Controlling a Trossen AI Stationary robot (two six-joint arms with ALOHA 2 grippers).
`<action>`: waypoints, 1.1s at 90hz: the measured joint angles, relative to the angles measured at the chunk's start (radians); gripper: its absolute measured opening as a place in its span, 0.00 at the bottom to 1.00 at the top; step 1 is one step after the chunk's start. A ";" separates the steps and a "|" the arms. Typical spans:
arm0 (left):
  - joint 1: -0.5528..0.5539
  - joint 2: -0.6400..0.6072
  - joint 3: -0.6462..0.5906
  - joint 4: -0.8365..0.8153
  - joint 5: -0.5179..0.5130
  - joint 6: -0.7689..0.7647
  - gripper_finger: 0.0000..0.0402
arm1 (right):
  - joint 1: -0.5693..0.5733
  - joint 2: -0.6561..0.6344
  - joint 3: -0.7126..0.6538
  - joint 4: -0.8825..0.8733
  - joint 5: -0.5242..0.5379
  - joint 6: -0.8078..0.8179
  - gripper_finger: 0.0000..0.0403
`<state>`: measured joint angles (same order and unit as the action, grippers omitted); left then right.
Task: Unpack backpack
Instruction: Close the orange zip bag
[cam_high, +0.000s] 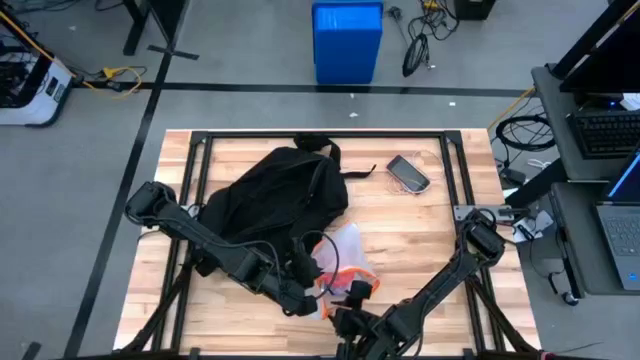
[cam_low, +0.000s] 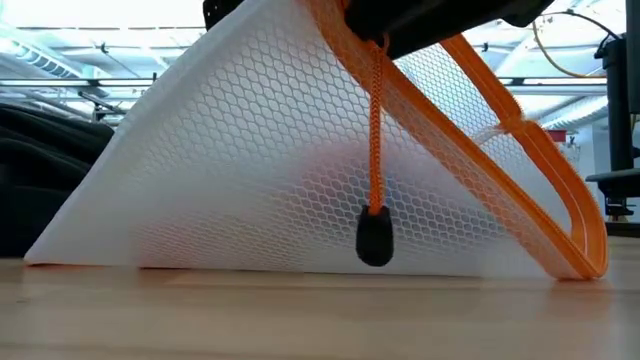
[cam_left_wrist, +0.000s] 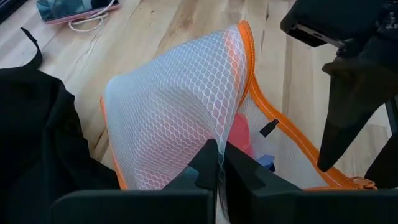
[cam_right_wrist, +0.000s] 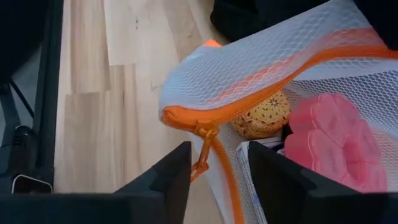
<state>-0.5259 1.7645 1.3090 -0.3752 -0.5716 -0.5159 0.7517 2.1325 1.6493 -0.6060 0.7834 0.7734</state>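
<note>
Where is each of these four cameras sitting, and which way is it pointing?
High: above the table, looking straight down; both arms, backpack, phone.
Low: at tabletop height, looking level at the mesh bag.
Left wrist: on the left arm; left claw pinching the mesh bag.
Right wrist: on the right arm; right claw at the bag's zipper.
All four views share the mesh bag.

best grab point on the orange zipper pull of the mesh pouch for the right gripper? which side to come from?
Take the orange pull cord just under the slider, probably from the pouch's open end, fingers either side of it. It hangs free below the zipper edge of the mesh pouch, right ahead of the open right gripper. The left gripper pinches the mesh, which should hold the pouch taut against the pull.
</note>
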 joint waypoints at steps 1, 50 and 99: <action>0.000 0.000 0.000 0.000 0.000 0.000 0.00 | 0.000 0.000 0.000 0.000 0.000 0.000 0.32; -0.008 0.000 0.000 0.002 0.000 0.016 0.01 | 0.001 0.000 0.000 -0.001 -0.003 -0.006 0.00; -0.101 0.000 0.000 0.128 0.044 0.112 0.66 | 0.000 0.000 0.000 -0.029 -0.002 -0.044 0.00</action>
<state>-0.6267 1.7649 1.3090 -0.2477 -0.5274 -0.4041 0.7517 2.1326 1.6493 -0.6351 0.7810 0.7299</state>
